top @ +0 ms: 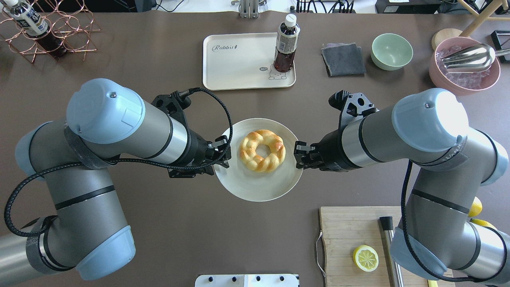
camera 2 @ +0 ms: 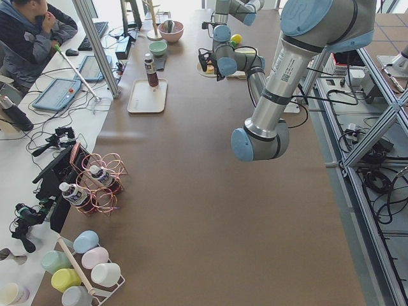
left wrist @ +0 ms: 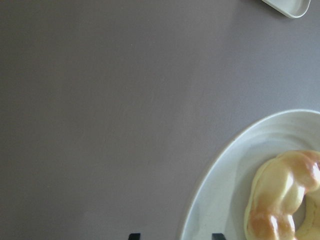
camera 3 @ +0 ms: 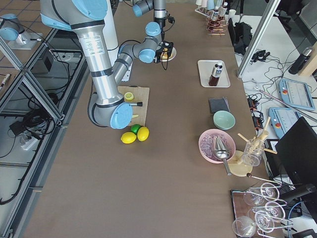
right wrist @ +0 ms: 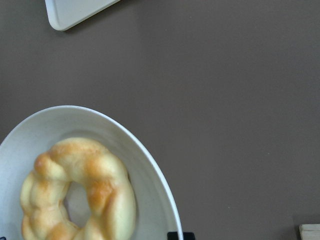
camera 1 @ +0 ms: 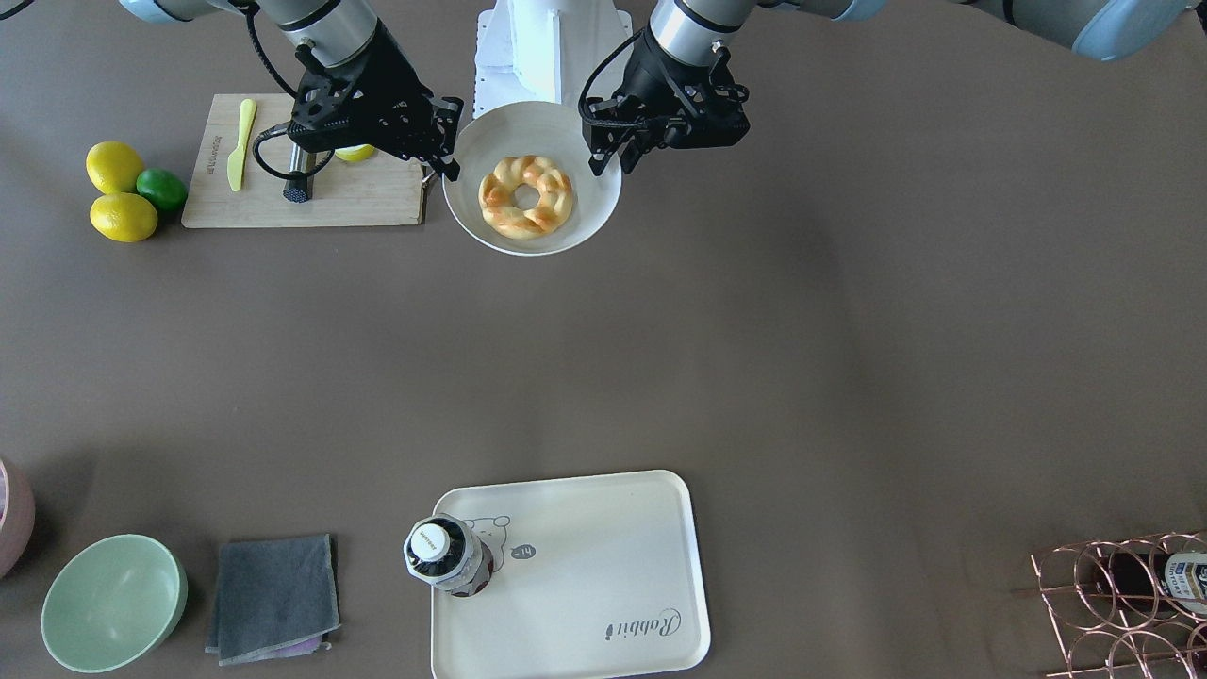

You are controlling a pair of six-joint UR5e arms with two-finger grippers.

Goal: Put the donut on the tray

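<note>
the left gripper (top: 224,152) sits at the 9 o'clock edge of the plate (top: 247,187) in the overhead view, fingers spread. its wrist view shows only two dark fingertips (left wrist: 134,236), cut off by the bottom edge and well apart, with the plate rim between them. the right gripper (top: 298,154) sits opposite at 3 o'clock, nearly closed. its wrist view shows one dark tip (right wrist: 180,235) just beside the rim. we cannot tell whether any finger touches the plate, and in the side views both grippers are too small to read.

the donut (top: 248,151) lies near the middle of the round white plate, between the two grippers. it is a twisted, braided ring, glossy golden with browner patches and a small hole. the left wrist view cuts most of it off.

the tray (top: 239,59) is well apart at the plate's 12 o'clock: cream, rectangular, with rounded corners, a raised rim and grey script. each wrist view catches just one corner. a dark drink bottle (top: 285,48) with a white cap stands upright on its right end.

at the plate's 4 o'clock we see a wooden cutting board (top: 346,239) holding a lemon half (top: 365,258), cut face up; the right arm hides the board's right side. toward 1 and 2 o'clock lie a folded grey cloth (top: 343,59), a smooth pale green bowl (top: 392,51), and a pink bowl (top: 464,85) of ice with a metal scoop (top: 468,57).
</note>
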